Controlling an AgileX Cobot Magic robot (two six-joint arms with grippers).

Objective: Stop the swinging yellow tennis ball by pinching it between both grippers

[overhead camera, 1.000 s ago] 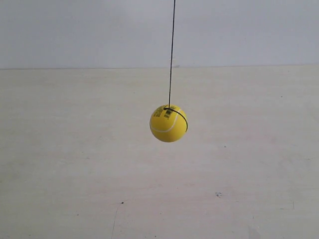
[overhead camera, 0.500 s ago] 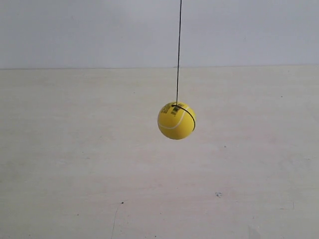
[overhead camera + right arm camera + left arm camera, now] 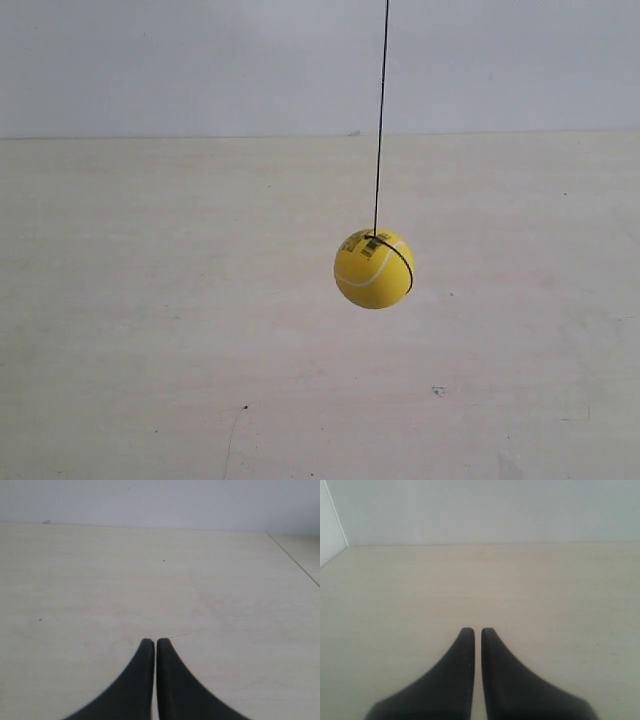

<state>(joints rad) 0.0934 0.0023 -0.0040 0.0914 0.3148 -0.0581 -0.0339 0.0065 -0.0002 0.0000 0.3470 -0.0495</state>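
The yellow tennis ball [image 3: 373,268] hangs in the air on a thin dark string [image 3: 380,120] in the exterior view, right of centre, above the pale table. It shows a white seam and small black print. Neither arm appears in the exterior view. In the left wrist view my left gripper [image 3: 477,630] is shut, its black jaws almost touching, with nothing between them and no ball in sight. My right gripper [image 3: 155,641] in the right wrist view is likewise shut and empty, over bare table, and the ball is out of that view too.
A pale wooden tabletop [image 3: 150,300] runs back to a light grey wall [image 3: 150,60]. A side wall [image 3: 330,525] meets the table in the left wrist view. The table's edge [image 3: 295,560] shows in the right wrist view.
The ball has swung toward the exterior view's right and slightly lower over the last second, its string moving with it.
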